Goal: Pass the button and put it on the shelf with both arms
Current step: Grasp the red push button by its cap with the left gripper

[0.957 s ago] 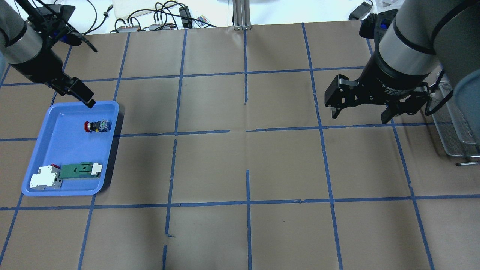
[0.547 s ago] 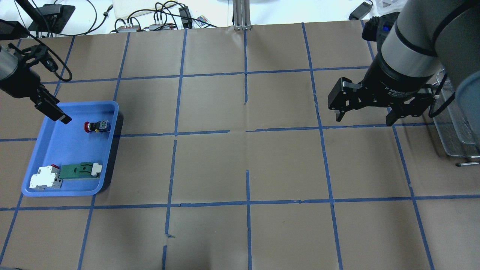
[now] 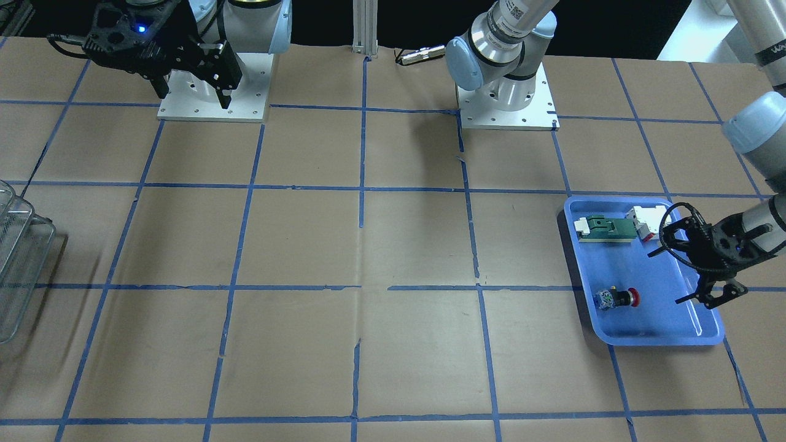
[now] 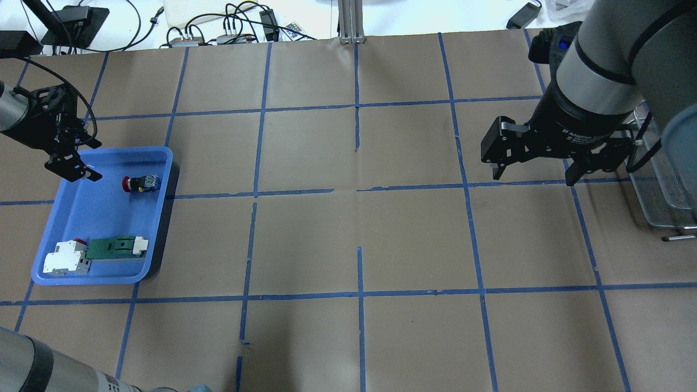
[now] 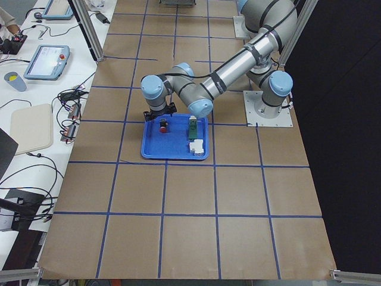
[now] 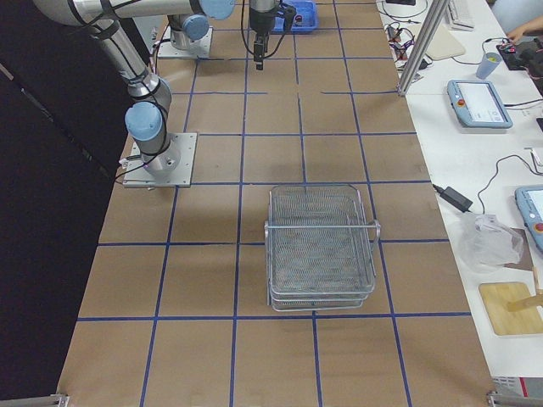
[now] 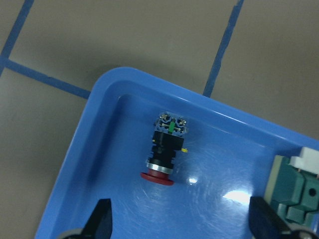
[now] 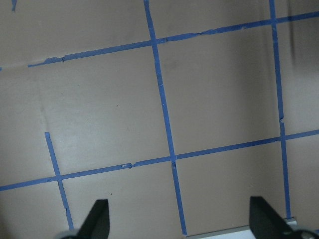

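Note:
The button [image 4: 140, 183] lies on its side in the far part of the blue tray [image 4: 101, 280], red head pointing left in the overhead view. It also shows in the front view [image 3: 617, 299] and the left wrist view [image 7: 167, 152]. My left gripper [image 4: 96, 161] is open and empty, low over the tray's left rim, with the button a short way ahead of its fingertips [image 7: 102, 221]. My right gripper [image 4: 532, 174] is open and empty, high over bare table beside the shelf [image 6: 322, 246]. The shelf's edge shows at the overhead view's right [image 4: 664, 179].
A green-and-white flat part [image 4: 117, 246] and a white-and-red block [image 4: 65, 257] lie at the tray's near end. Brown paper with a blue tape grid covers the table. Cables and boxes lie beyond its far edge. The left arm's elbow [image 4: 49, 367] shows at bottom left.
My left gripper has swung from the tray's far edge to its left side and turned toward the button. My right gripper has shifted slightly right. The button has not moved.

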